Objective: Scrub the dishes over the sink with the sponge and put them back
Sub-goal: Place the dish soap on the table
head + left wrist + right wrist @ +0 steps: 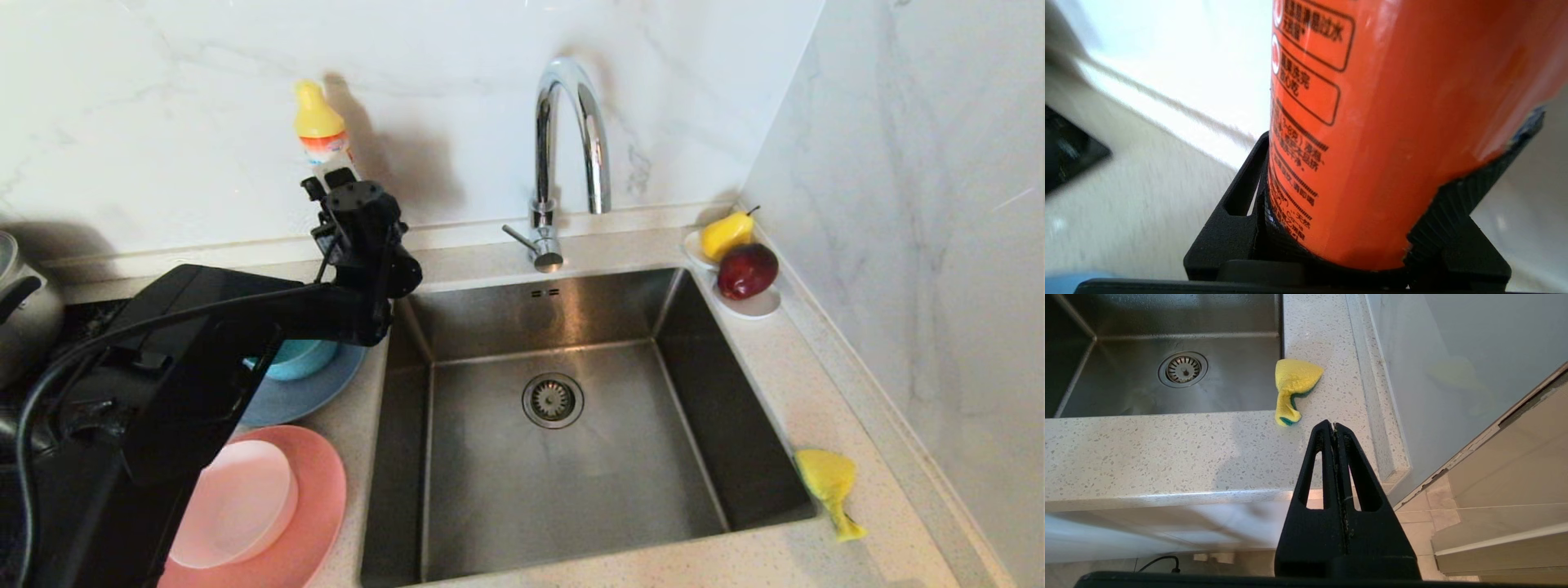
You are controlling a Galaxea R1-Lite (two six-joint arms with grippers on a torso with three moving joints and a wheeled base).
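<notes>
Brushed steel sink (571, 465), glossy chrome faucet (571, 139)

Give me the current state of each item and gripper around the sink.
left gripper: shut on the detergent bottle, left of the sink.
right gripper: shut, empty, parked off the counter's front edge.
sponge: crumpled, on the counter right of the sink.
sink: no dishes inside.
pale pink bowl: stacked on salmon plate.
teal bowl: on grey-blue plate.

Orange bottle (1404, 134), black print; yellow sponge (1293, 386), seemingly green-backed.
</notes>
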